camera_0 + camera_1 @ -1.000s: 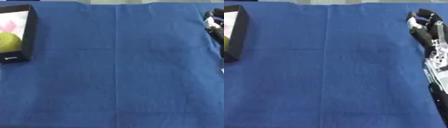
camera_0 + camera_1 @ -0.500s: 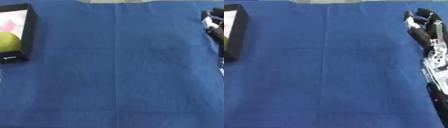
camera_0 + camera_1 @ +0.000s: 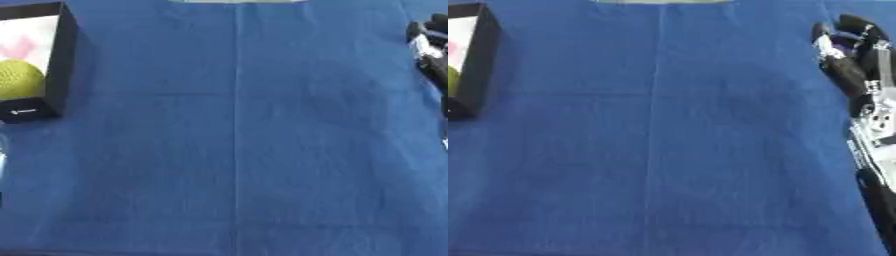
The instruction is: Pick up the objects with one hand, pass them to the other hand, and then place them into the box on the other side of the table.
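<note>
Right hand (image 3: 861,65) lies at the far right edge over the blue-clothed surface (image 3: 236,150), fingers bent and relaxed, holding nothing; barely shifted from a second ago, only nudged further toward the edge. Yellow-green ball (image 3: 17,79) already sits in the black box (image 3: 61,65) at far left. Left hand barely in view at the left edge. No loose objects visible, so the task looks done.

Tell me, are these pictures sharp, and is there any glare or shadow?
Left eye view: soft all over; the box edge and green ball are fuzzy, light is even, no glare on the cloth. Right eye view: the right hand is blurred, with a faint darker patch on the cloth beside it.
</note>
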Robot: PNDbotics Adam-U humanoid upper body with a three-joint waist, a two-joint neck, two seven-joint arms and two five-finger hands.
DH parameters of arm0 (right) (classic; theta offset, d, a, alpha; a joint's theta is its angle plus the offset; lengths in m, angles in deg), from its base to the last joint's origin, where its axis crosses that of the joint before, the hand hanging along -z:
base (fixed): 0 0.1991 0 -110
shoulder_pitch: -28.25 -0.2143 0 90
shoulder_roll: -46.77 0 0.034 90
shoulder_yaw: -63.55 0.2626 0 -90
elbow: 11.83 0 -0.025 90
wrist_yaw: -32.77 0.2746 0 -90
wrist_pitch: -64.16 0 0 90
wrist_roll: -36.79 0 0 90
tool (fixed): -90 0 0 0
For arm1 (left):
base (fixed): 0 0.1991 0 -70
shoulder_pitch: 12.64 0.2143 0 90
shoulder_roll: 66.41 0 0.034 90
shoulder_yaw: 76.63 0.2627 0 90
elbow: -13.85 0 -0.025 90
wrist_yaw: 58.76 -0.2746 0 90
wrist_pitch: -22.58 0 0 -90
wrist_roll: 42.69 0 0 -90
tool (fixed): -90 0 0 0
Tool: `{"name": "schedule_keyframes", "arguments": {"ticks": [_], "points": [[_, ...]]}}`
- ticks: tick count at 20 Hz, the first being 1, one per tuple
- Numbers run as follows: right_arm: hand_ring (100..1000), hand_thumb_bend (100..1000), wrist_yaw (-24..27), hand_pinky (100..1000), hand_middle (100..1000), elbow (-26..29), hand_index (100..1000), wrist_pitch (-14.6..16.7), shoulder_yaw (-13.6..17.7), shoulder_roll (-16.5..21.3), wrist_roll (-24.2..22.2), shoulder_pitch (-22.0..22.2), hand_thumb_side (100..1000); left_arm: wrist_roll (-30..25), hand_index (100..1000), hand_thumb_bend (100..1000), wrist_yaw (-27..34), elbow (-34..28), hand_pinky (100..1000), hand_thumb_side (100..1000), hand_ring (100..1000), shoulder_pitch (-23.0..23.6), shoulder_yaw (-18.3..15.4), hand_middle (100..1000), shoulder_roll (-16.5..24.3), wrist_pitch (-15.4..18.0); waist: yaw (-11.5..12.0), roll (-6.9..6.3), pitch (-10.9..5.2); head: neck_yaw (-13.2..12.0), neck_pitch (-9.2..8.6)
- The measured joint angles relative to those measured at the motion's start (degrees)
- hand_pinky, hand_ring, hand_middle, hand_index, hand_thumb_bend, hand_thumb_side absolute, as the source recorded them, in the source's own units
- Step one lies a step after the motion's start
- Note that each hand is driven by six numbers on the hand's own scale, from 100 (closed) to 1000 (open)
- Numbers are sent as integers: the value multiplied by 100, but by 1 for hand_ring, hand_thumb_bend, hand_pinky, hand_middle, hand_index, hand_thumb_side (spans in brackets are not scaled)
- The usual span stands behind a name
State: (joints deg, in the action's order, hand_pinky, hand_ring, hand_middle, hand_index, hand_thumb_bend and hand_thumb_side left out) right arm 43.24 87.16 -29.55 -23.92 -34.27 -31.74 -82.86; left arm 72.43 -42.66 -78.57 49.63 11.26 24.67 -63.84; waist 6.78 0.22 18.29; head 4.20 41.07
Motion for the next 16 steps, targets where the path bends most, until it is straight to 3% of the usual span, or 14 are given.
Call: {"name": "schedule_keyframes", "arguments": {"ticks": [16], "points": [[805,327,-119,719,779,185,801,99,58,-77,-42,1,359,-219,807,207,-3,-2,919,859,721,-11,-63,715,-205,68,-8,12,67,-11,-72]]}}
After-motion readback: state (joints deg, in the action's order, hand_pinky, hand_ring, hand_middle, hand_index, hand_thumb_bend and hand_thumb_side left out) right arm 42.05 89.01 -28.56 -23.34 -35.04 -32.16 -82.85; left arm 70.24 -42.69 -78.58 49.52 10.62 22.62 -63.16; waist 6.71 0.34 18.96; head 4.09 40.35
